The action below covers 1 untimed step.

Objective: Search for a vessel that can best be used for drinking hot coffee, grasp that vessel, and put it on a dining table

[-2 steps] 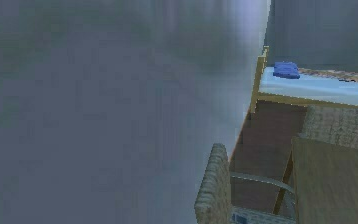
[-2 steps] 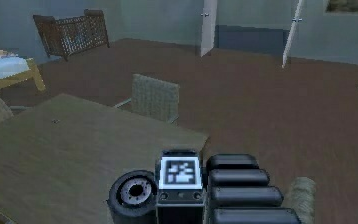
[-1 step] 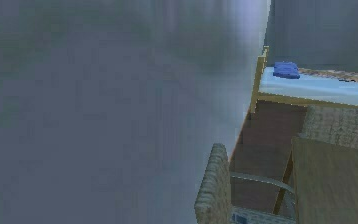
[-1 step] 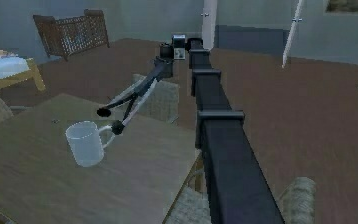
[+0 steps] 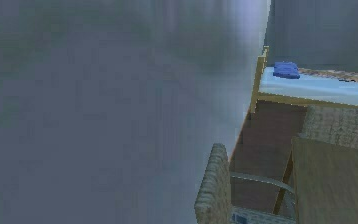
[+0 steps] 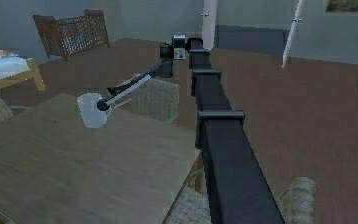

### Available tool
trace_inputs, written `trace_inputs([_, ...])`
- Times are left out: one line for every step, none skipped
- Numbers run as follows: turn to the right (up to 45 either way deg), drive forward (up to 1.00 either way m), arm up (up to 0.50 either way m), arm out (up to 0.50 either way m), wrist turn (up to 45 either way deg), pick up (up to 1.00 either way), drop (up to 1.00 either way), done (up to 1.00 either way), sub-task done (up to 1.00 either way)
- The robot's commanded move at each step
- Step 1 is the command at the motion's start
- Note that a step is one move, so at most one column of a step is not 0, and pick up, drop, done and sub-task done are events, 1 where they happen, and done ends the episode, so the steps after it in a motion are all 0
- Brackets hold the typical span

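A white mug shows at the far edge of a wooden dining table in the arm side view. The dark arm rises from the bottom edge, and the gripper reaches left from its far end, with its thin fingers ending right at the mug. The tabletop lies behind and under the mug, so I cannot tell whether the gripper holds it or it rests on the table. The same table appears at the forward view's lower right.
Wicker chairs stand around the table. A wooden-framed bed with a blue thing on it lies beyond. A wooden railed crib stands at the back left. Bare brown floor spreads to the right.
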Motion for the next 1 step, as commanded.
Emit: trace_inputs([0.0, 0.0, -0.04, 0.0, 0.0, 0.0, 0.0, 0.0, 0.0])
